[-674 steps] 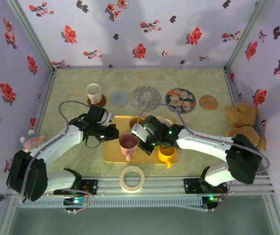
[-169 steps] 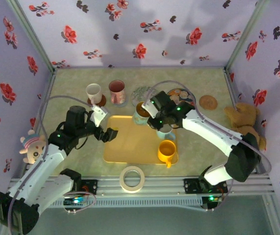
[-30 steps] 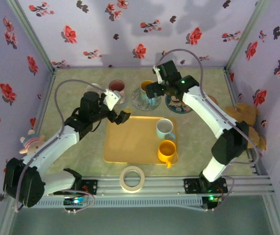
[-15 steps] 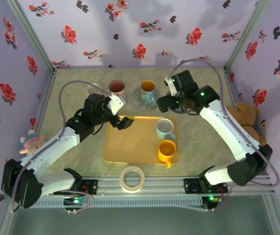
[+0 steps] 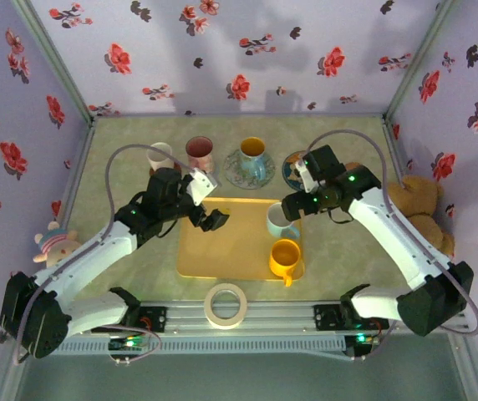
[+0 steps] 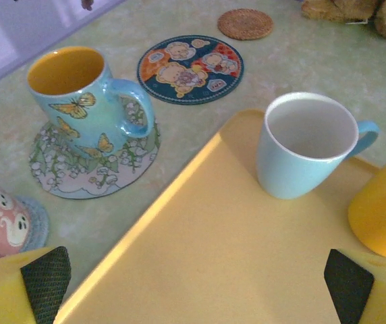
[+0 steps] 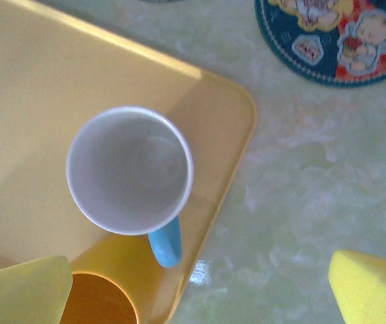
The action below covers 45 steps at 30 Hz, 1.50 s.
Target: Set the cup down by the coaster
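Top external view: the right gripper [image 5: 290, 210] hovers over the blue cup [image 5: 279, 222], which stands upright at the 2 o'clock corner of the tray [image 5: 222, 251]. Its jaws are spread wide and hold nothing, probably to straddle the cup body on descent. Right wrist view: the cup's open mouth faces the camera, ahead of the two fingers [image 7: 24, 290], with the handle pointing to 5 o'clock. The yellow cup [image 5: 284, 259] stands just beside it at 6 o'clock, so a crooked descent risks a knock. Left wrist view: the cartoon coaster [image 6: 190, 69] lies bare off the tray, at 10 o'clock of the blue cup, and is the likely destination. The butterfly cup [image 5: 252, 157] already occupies the floral coaster [image 5: 235, 175]. The left gripper [image 5: 215, 220], likewise wide and unloaded, hangs over the tray's bare middle, apart from the working zone.
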Motion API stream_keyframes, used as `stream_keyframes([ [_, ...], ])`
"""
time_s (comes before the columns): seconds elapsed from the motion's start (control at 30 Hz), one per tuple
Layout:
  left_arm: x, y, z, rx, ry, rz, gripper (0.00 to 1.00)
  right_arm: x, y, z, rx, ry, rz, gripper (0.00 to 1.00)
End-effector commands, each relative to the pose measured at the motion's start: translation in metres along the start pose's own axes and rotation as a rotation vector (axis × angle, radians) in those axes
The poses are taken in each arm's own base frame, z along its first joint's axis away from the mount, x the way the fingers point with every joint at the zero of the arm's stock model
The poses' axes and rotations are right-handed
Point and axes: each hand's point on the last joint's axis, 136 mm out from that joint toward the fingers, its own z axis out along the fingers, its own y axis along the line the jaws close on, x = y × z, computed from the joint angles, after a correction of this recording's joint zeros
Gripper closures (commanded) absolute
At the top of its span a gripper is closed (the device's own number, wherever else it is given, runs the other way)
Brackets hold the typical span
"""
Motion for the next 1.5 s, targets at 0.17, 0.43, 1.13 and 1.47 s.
stream_keyframes([
  [0.17, 0.010, -0.014, 0.002, 0.013, 0.007, -0.021, 0.00, 0.029, 0.000, 0.014, -0.031, 0.095, 0.089, 0.06],
  [0.43, 0.013, -0.014, 0.007, 0.013, 0.007, -0.032, 0.00, 0.044, 0.002, 0.023, -0.048, 0.173, 0.089, 0.12],
  [1.13, 0.018, -0.010, 0.011, -0.007, 0.019, -0.035, 0.00, 0.050, 0.026, 0.051, -0.141, 0.267, 0.143, 0.13],
  [1.47, 0.015, -0.007, 0.018, -0.015, 0.007, -0.038, 0.00, 0.046, 0.029, 0.069, -0.119, 0.283, 0.137, 0.12],
])
